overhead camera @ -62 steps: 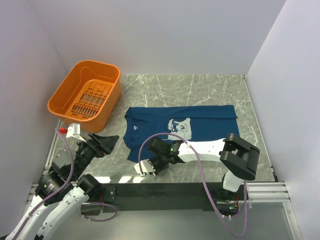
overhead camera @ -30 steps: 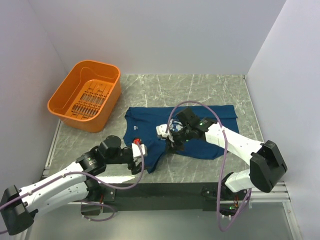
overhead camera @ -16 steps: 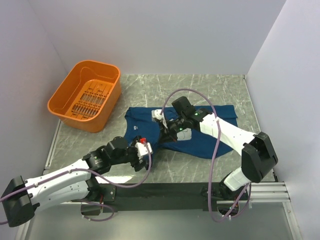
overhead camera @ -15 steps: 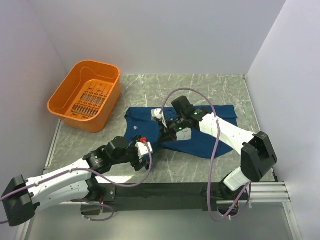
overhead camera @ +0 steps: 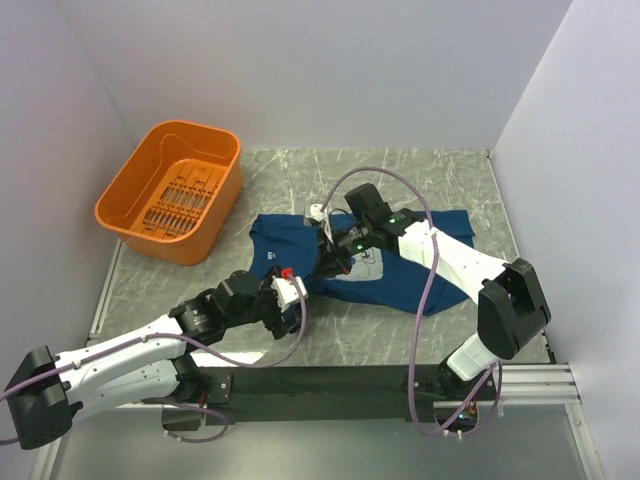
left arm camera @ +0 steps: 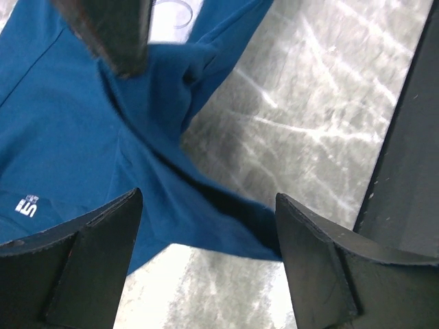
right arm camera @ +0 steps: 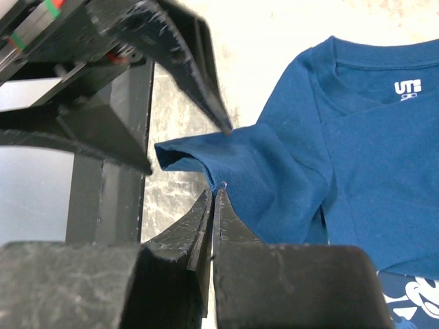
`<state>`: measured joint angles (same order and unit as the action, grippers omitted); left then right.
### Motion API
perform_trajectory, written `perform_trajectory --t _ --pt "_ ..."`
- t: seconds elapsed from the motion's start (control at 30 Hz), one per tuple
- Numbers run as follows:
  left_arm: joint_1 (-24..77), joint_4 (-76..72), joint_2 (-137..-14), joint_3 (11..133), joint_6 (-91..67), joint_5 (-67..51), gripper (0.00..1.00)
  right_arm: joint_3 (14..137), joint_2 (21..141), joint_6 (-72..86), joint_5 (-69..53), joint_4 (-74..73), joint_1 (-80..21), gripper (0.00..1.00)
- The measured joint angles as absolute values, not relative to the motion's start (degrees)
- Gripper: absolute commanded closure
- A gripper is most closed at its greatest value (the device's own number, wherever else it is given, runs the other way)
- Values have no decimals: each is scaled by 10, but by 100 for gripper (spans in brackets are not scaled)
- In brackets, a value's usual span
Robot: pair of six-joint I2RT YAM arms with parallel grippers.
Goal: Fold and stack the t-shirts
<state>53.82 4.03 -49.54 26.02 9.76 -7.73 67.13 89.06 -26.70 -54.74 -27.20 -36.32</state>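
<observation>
Lifting off the tabletop (overhead camera: 400, 180) along its near-left side, the navy t-shirt (overhead camera: 385, 285) no longer lies flat as it did two seconds ago: its near edge has been drawn up and away toward the far side, so that the cloth beneath the right gripper (overhead camera: 333, 262) hangs in a slanting fold. The rest of the shirt stays spread out beyond and to the right of that gripper, with the collar and its small white label (right arm camera: 405, 88) just past the raised fold. The right gripper (right arm camera: 214, 195) is clenched on a thin pinch of the blue fabric and has carried it from the shirt's near edge to above the chest. The left gripper (overhead camera: 297, 292), which was well off to the side earlier, has swung in and now hovers with its fingers spread wide, the shirt's near-left edge directly between and below them (left arm camera: 207, 199), grasping nothing. This looks like the start of another fold, with the left gripper coming in for a second hold. The orange basket (overhead camera: 130, 195) sits well apart, far to the left of both grippers.
</observation>
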Motion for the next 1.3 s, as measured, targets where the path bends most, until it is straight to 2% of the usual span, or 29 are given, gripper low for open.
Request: perform_trajectory --t 0.2,0.5,0.53,0.9,1.17,1.2,1.23,1.3 --pt "538 38 -506 274 77 -79 17 688 904 -243 -550 -259 -359 100" --pt "538 58 -585 317 43 -2 31 688 904 -200 -562 -232 -329 100" --pt "538 62 -589 322 38 7 37 688 904 -195 -563 -229 -327 100" --pt "538 84 -582 345 23 61 63 688 904 -170 -566 -211 -322 100" --pt "538 103 -580 351 22 72 94 688 904 -167 -566 -209 -322 100" --pt "538 105 -580 352 21 75 93 688 904 -167 -566 -209 -322 100" --pt "538 108 -580 354 22 78 84 688 904 -166 -566 -209 -322 100" --pt "538 113 -577 357 23 81 73 688 904 -165 -566 -209 -322 100"
